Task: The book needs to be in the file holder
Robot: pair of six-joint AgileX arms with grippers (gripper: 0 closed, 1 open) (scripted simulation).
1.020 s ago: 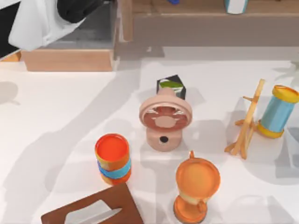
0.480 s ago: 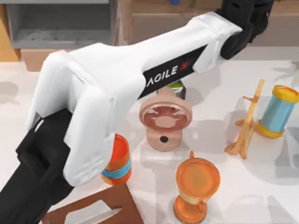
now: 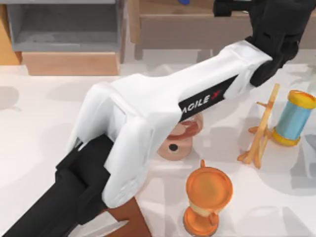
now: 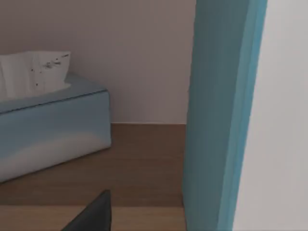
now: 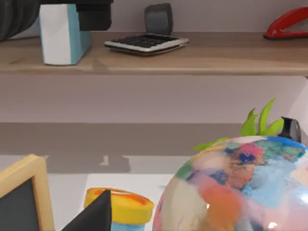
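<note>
Left arm (image 3: 148, 118): stretched diagonally over the table from the near left to the far right, ending at the long wooden shelf (image 3: 197, 19) along the back edge.

File holder (image 3: 64, 24): seated at the far left of the table, on its tan base block (image 3: 74, 64); the grey interior is seen empty.

Book (image 5: 60, 36): not in the holder. It is stood upright on the shelf top, long axis vertical, white end turned toward the right wrist camera, teal cover to the side. In the left wrist view it rises as a tall teal slab close to the camera, with a pale blue tissue box (image 4: 48, 130) farther along the shelf.

Left gripper (image 5: 92, 17): held at the book's upper end, touching or very nearly so. Whether it is clamped on the book cannot be told.

Right gripper (image 5: 91, 216): parked low over the table, facing the shelf; state cannot be told.

Judgement: the left arm is clearly nearer. The holder lies well to the left of the book, so a lift followed by a long leftward carry is expected.
</note>
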